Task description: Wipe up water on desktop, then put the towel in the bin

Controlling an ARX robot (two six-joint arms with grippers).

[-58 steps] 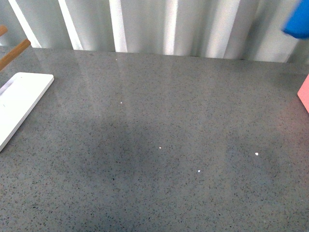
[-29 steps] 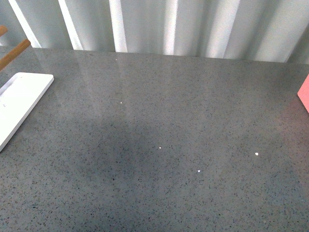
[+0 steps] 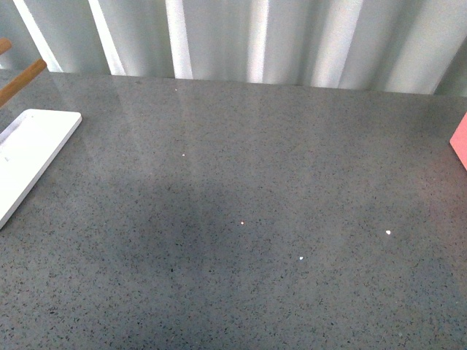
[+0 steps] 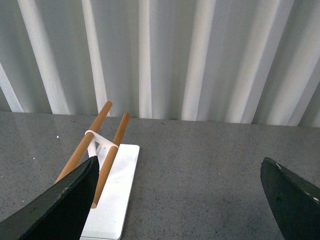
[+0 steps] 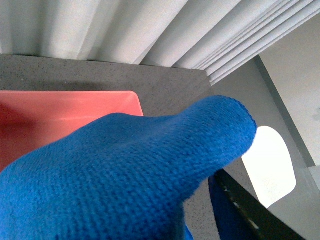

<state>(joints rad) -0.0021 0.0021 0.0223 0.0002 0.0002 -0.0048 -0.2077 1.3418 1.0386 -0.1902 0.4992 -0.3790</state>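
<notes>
The desktop (image 3: 248,204) is a dark grey speckled slab with a few tiny bright specks (image 3: 301,258); I cannot tell whether they are water. Neither arm shows in the front view. In the right wrist view the blue towel (image 5: 115,175) fills most of the picture, and my right gripper (image 5: 195,220) is opening on it, with one dark finger (image 5: 247,212) showing beside the cloth. The pink bin (image 5: 65,112) lies just beyond the towel; its edge (image 3: 460,140) shows at the far right of the front view. My left gripper (image 4: 180,200) is open and points nearly level, towards the white tray and wooden rods.
A white flat tray (image 3: 29,157) lies at the desktop's left edge, with two wooden rods (image 4: 95,142) leaning over it. White corrugated panels (image 3: 255,36) stand along the back edge. Past the desk's right corner shows a bright white patch (image 5: 267,165).
Earlier the blue towel showed in the top right corner of the front view; it has since left that view to the right. The desktop looks the same.
</notes>
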